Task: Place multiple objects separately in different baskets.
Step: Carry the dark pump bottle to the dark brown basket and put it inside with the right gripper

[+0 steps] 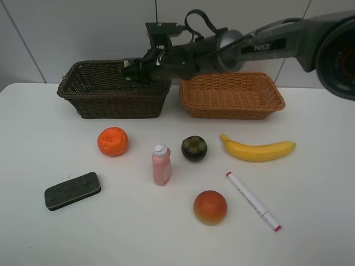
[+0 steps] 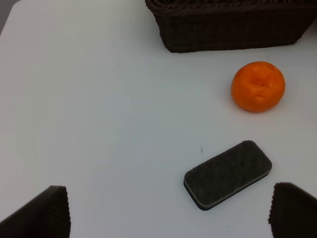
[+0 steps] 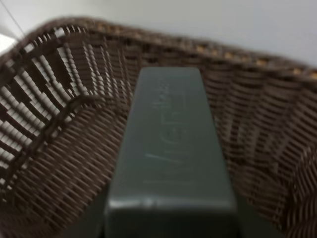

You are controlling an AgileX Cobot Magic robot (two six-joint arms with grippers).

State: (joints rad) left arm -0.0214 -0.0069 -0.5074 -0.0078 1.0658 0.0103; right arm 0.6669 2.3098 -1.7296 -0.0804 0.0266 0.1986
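Note:
My right gripper (image 1: 135,68) reaches across over the dark brown basket (image 1: 83,102) and is shut on the dark green bottle (image 3: 171,153), held inside the basket's walls (image 3: 49,129). The light orange-tan basket (image 1: 233,111) stands to its right. On the table lie the orange (image 1: 112,141), eraser (image 1: 72,190), pink bottle (image 1: 161,164), mangosteen (image 1: 194,148), banana (image 1: 258,149), red-orange fruit (image 1: 210,207) and marker (image 1: 253,200). My left gripper (image 2: 171,218) is open above the table near the eraser (image 2: 228,173), with the orange (image 2: 258,86) beyond it.
A white wall stands right behind the baskets. The dark basket's front wall (image 2: 228,29) shows in the left wrist view. The right arm (image 1: 266,44) spans above the light basket.

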